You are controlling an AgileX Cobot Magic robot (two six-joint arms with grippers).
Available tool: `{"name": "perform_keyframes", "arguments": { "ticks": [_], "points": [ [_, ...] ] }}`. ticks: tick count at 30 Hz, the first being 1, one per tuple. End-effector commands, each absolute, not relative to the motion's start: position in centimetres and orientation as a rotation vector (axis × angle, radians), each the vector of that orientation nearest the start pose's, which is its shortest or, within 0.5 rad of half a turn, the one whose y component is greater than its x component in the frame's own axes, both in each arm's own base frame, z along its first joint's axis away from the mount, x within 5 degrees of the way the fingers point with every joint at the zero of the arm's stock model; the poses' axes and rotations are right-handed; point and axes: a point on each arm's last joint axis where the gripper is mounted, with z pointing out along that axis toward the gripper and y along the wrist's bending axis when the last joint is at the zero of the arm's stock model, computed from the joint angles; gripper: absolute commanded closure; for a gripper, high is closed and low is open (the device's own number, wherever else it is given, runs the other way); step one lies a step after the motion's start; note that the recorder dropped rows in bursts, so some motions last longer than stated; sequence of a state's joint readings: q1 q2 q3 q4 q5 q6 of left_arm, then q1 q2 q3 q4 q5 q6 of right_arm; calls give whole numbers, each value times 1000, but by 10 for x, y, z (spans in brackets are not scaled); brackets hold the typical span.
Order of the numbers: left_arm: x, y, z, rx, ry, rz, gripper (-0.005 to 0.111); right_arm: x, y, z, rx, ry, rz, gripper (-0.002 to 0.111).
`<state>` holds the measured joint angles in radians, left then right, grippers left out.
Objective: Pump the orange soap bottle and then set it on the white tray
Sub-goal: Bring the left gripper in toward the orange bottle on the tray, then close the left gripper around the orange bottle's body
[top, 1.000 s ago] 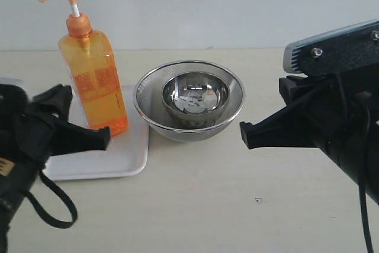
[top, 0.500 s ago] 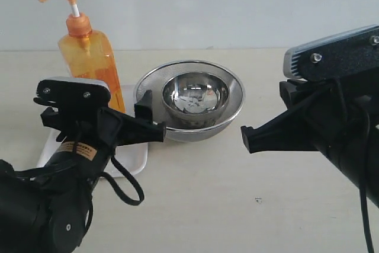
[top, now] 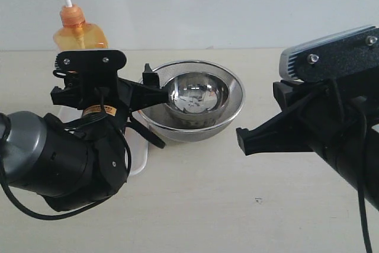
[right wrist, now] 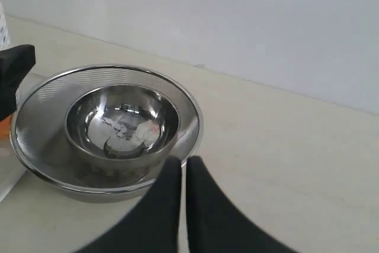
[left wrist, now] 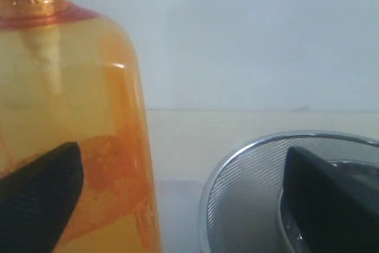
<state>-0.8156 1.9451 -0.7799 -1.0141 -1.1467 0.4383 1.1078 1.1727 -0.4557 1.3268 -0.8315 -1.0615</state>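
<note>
- Pale tabletop, blank wall behind.
- Got the orange soap bottle (top: 78, 32) upright just left of the steel bowls (top: 192, 96), base hidden.
- Got the left gripper (left wrist: 182, 158) gaping wide, empty, facing the bottle, probably to grab it.
- Only a sliver of white tray (top: 140, 161) left of the bowls, behind that arm.
- Got the right gripper (right wrist: 182, 164) pinched shut, empty, to the right of the bowls.
- Might clip the bowl rim with one left finger.
</note>
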Motion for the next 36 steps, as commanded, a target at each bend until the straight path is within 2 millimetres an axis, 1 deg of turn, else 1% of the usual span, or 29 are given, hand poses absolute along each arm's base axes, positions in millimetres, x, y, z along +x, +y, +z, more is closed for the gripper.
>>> {"name": "perform_keyframes", "arguments": {
  "ticks": [1, 5, 9, 12, 16, 18, 20, 23, 27, 30, 32, 34, 36],
  "points": [
    [274, -195, 147, -124, 1783, 89, 21, 148, 151, 245, -374, 1776, 109, 108],
    [269, -192, 144, -136, 1811, 163, 21, 148, 152, 245, -375, 1772, 115, 108],
    [267, -193, 147, -140, 1798, 179, 21, 147, 153, 245, -384, 1775, 124, 108],
    [259, -201, 146, -133, 1827, 159, 21, 147, 153, 245, -387, 1777, 127, 108],
    [244, -207, 148, -83, 1822, 261, 21, 147, 153, 245, -390, 1774, 126, 108],
    [236, -208, 149, -102, 1811, 316, 21, 147, 153, 245, -391, 1772, 128, 108],
    [232, -209, 148, -137, 1822, 300, 21, 147, 153, 245, -384, 1769, 137, 108],
    [232, -210, 148, -162, 1818, 279, 21, 147, 154, 245, -386, 1772, 142, 108],
    [232, -210, 148, -134, 1808, 270, 21, 146, 156, 244, -407, 1788, 163, 108],
    [231, -208, 147, -109, 1819, 304, 21, 146, 156, 243, -408, 1788, 164, 108],
    [229, -204, 144, -122, 1832, 324, 21, 146, 156, 243, -408, 1788, 164, 108],
    [227, -200, 143, -184, 1843, 315, 18, 146, 156, 244, -412, 1784, 164, 108],
    [225, -196, 142, -203, 1846, 312, 14, 146, 156, 244, -417, 1779, 165, 108]
  ]
}}
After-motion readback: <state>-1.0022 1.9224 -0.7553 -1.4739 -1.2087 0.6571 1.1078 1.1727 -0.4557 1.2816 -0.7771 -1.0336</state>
